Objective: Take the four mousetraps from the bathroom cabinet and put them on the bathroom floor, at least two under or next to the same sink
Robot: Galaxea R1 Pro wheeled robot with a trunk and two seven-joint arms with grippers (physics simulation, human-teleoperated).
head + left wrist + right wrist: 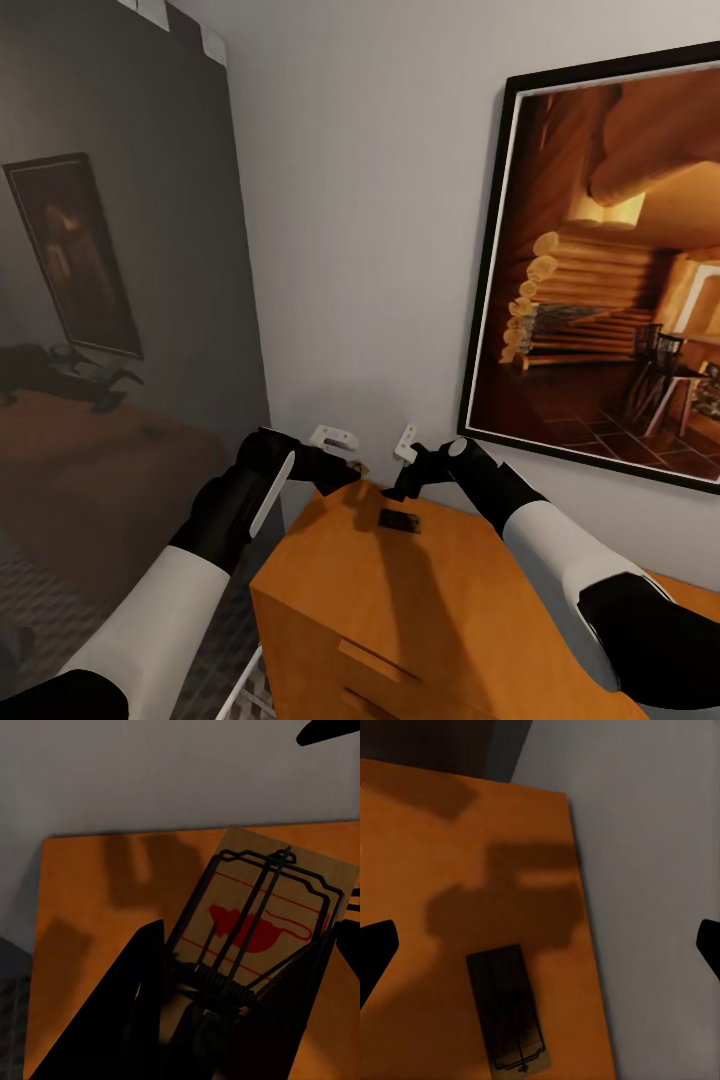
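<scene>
Black-and-white forearms fill the head view's foreground, reaching over the orange-brown cabinet (pixel 400 590) toward the wall. On the left, the left claw (pixel 335 462) is clamped on a mousetrap (pixel 262 919), its dark fingers (pixel 142 990) pinching the spring end of the tan board, so the printed red mouse shape and thin black wire frame jut out over the smooth, matte cabinet top. That hold looks shallow and near one end; in my judgement the flat board could pivot or slip free on the swing down to the patterned bathroom floor (pixel 215 660), and the wire bar could catch on a finger. Further right, a second mousetrap (pixel 399 520) lies flat in shadow on the cabinet top close to the wall edge, and the right claw (pixel 405 470) hovers just above it, jaws spread wide. A descent off-centre might nudge this thin, slick-bottomed board against the wall rather than straddle it
</scene>
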